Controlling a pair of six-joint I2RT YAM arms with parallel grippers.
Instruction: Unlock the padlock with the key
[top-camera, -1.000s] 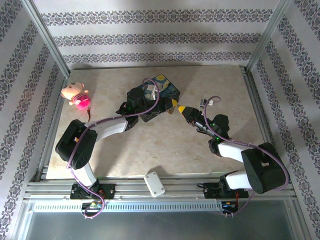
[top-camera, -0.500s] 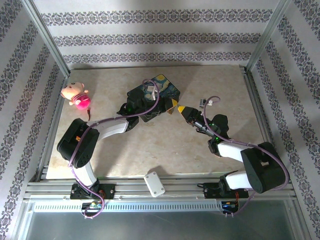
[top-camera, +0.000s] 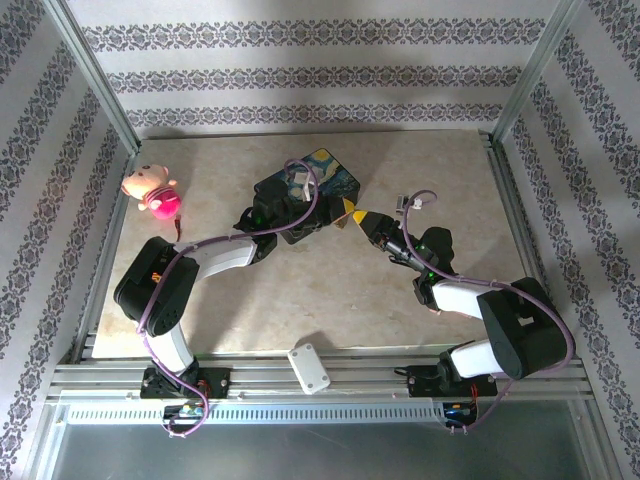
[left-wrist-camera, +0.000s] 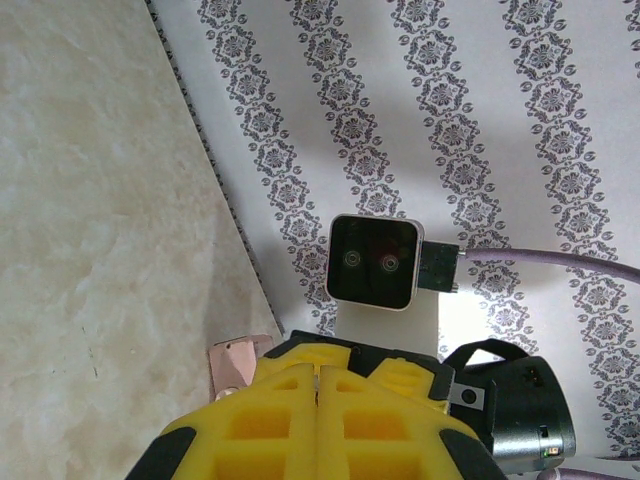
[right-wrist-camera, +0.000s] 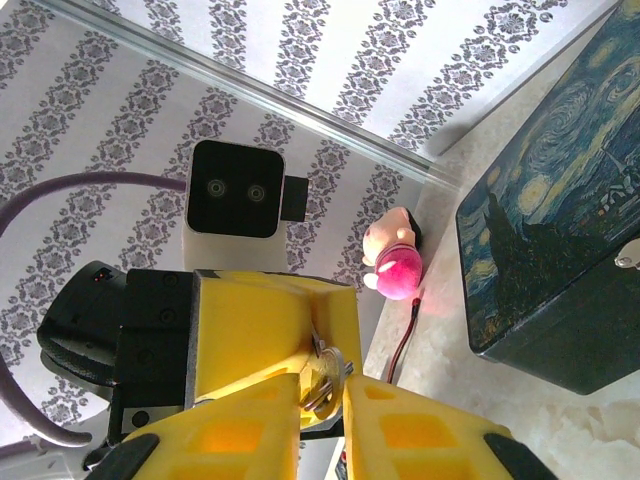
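Note:
In the right wrist view my right gripper (right-wrist-camera: 323, 388) is part open around the tiny brass padlock (right-wrist-camera: 324, 368), its thin silvery shackle looping down between the yellow fingers. A thin silvery strip, which I take for the key, runs from the padlock up into the tip of my left gripper (right-wrist-camera: 318, 340), which meets it head-on. The left wrist view shows my left gripper (left-wrist-camera: 318, 372) shut, with only a sliver of metal in the seam. From above, the left gripper (top-camera: 330, 208) and right gripper (top-camera: 353, 213) touch tip to tip mid-table, hiding padlock and key.
A dark blue painted tin (top-camera: 325, 172) stands just behind the grippers, close to the left wrist. A pink toy (top-camera: 152, 190) with a red cable lies at the table's left edge. A white block (top-camera: 309, 368) sits on the near rail, and a small pinkish flat piece (left-wrist-camera: 235, 362) lies on the table.
My right gripper has edged a little left and back, closing on the left gripper's tip. The left arm has barely shifted.

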